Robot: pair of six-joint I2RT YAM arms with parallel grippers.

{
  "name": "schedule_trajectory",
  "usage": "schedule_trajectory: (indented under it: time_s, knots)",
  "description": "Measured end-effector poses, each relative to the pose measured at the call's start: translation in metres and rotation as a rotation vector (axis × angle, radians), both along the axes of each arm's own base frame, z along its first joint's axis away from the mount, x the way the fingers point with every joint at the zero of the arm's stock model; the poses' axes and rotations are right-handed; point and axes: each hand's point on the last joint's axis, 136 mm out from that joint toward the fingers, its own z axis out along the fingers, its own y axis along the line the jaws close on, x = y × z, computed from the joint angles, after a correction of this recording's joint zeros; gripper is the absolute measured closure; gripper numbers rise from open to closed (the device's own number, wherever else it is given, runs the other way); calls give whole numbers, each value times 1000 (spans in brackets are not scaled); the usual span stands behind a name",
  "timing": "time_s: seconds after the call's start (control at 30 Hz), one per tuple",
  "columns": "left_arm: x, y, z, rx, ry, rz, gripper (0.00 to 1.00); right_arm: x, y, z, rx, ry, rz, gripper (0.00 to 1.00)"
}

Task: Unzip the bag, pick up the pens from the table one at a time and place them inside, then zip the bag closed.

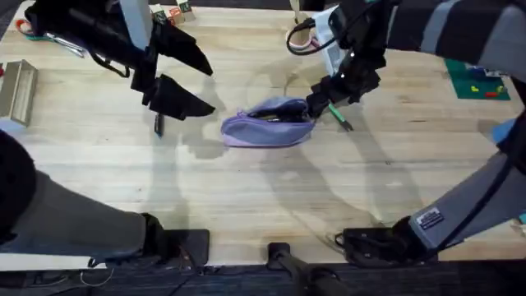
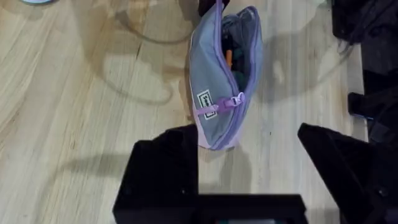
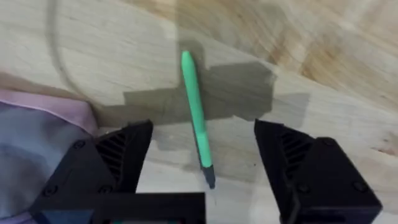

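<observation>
Two thin pens lie on the light wooden butcher-block table (image 1: 246,189), one on each side of the lilac-purple soft fabric pouch (image 1: 267,123). The light green pen with a dark tip (image 3: 197,124) rests flat on the wood just beside the pouch's end, and in the right wrist view it runs straight through the gap between the black fingers of the right gripper (image 3: 202,171). Those jaws stand wide apart, one finger on either side of the green pen, touching neither it nor the pouch fabric seen at the edge.

The black pen (image 1: 159,124) lies near the pouch's other end, back from the tips of the left gripper (image 1: 185,78), whose two black fingers are also spread apart and hold nothing.

The pouch sits at the middle of the table with its zipper undone and its mouth gaping. Through the opening the left wrist view shows dark contents with a bit of orange, too shadowed to name. A purple zipper pull (image 2: 236,101) hangs at the pouch's near end beside a small label
</observation>
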Motion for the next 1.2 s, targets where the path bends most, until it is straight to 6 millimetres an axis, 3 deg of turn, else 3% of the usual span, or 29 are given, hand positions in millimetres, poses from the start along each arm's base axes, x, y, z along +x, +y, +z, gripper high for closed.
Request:
schedule_trajectory:
  time_s: [0.17, 0.27, 0.47, 0.73, 1.2]
  knots:
    - [0, 0, 0, 0, 0, 0, 6, 0, 0, -1, 9, 7, -12, 7]
    - [0, 0, 0, 0, 0, 0, 6, -1, 2, -3, 18, 17, -20, 93]
    - [0, 0, 0, 0, 0, 0, 6, -6, 11, -5, 55, 42, -26, 415]
    - [0, 0, 0, 3, 0, -1, 6, -7, 10, -5, 43, 45, -30, 946]
    - [0, 0, 0, 3, 1, -1, 6, 2, -8, 6, -58, -16, -36, 970]
